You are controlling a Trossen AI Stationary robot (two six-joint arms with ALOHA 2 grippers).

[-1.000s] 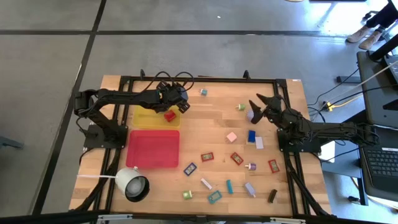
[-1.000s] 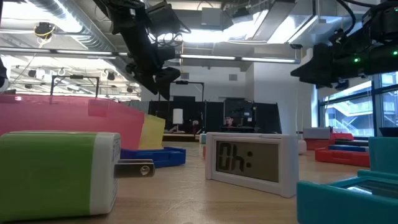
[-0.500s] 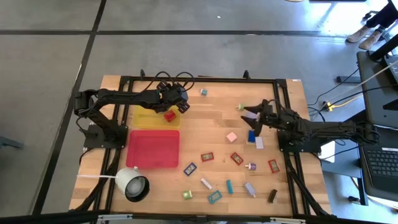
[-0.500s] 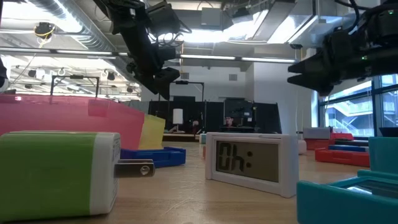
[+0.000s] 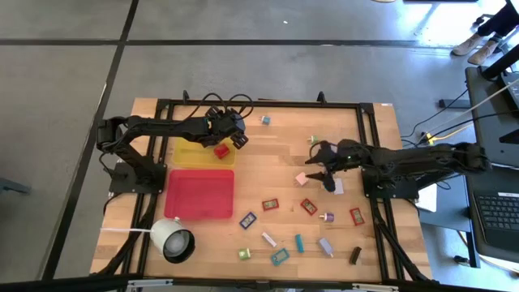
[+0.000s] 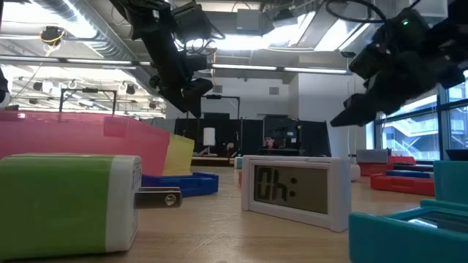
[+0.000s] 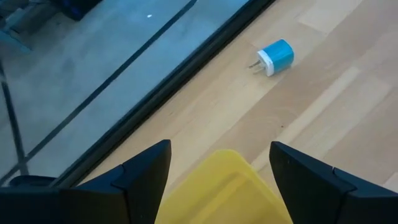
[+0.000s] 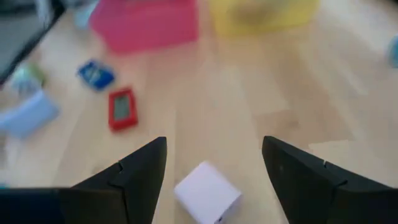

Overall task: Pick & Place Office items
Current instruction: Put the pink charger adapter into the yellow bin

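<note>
Left gripper (image 5: 233, 139) fingers parted, arm extended, right gripper (image 5: 319, 165) fingers parted, arm outstretched

Block (image 5: 220, 151) in far tray (image 5: 186, 154), R of cup (image 5: 173, 239).

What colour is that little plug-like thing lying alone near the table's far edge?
The plug is blue with a white face and metal prongs; the left wrist view shows it best.

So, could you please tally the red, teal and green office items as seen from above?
Red pieces: 4, one of them in the yellow tray
Teal pieces: 2
Green pieces: 2
Total: 8
</note>
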